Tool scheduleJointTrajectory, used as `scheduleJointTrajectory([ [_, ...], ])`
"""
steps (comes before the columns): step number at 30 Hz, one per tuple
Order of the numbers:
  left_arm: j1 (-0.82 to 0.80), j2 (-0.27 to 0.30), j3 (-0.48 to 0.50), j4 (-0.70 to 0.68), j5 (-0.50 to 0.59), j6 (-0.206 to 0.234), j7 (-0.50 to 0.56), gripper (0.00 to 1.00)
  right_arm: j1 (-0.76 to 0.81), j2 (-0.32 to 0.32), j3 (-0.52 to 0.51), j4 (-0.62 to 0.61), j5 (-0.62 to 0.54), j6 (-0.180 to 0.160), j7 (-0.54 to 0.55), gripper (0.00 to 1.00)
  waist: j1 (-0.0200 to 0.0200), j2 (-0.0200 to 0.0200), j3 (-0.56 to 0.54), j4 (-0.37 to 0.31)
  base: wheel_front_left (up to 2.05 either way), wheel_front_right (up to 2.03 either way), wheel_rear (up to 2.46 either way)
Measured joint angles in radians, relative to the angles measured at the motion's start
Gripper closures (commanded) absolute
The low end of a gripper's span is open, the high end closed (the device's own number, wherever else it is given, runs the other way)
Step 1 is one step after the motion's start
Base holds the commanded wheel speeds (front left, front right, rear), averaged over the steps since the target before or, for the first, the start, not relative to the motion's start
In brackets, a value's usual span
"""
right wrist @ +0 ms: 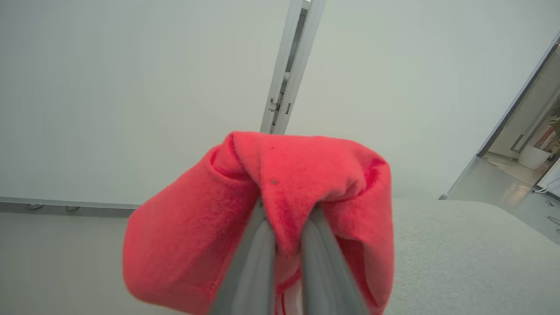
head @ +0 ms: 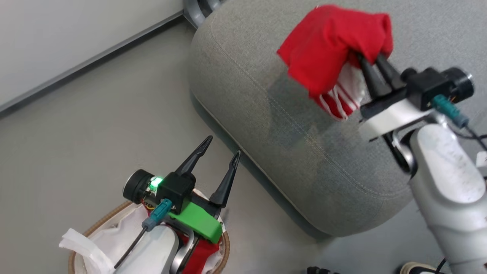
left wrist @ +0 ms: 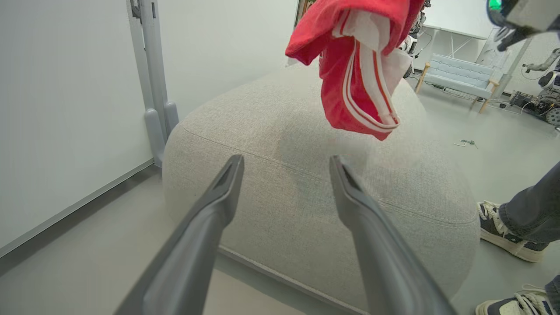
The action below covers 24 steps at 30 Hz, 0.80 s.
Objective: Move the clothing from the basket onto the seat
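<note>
Above the seat (head: 266, 114), one garment (head: 331, 42) aloft.
My right end effector (head: 368, 61) pinches it tight; folds draped over my fingers (head: 385, 70) could snag on release, while my left end effector (head: 223, 146) gapes empty by the basket (head: 95, 228).

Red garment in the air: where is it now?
Upper right of the head view: the red garment hangs pinched in the right gripper, above the grey seat.
</note>
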Motion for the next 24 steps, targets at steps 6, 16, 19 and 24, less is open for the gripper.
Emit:
scheduleJointTrajectory([
  [6, -0.054, 0.054, -0.032, -0.016, 0.002, 0.000, 0.000, 0.00, -0.197, -0.084, -0.076, 0.095, -0.024, 0.000, 0.000, 1.00, 0.0000, 0.0000, 0.106, 0.012, 0.00, 0.00, 0.00],
  [16, -0.155, 0.110, -0.093, -0.042, 0.002, 0.000, 0.000, 0.00, -0.429, -0.138, -0.255, 0.276, -0.121, 0.000, 0.000, 1.00, 0.0001, 0.0000, 0.274, 0.079, 0.00, 0.00, 0.00],
  [19, -0.170, 0.115, -0.096, -0.041, 0.002, 0.000, 0.000, 0.00, -0.452, -0.129, -0.306, 0.323, -0.136, 0.000, 0.000, 1.00, 0.0001, 0.0000, 0.310, 0.113, 0.00, 0.00, 0.00],
  [24, -0.178, 0.115, -0.087, -0.033, -0.001, 0.000, 0.000, 0.00, -0.399, -0.062, -0.354, 0.370, -0.151, 0.000, 0.000, 1.00, 0.0001, 0.0000, 0.356, 0.169, 0.00, 0.00, 0.00],
])
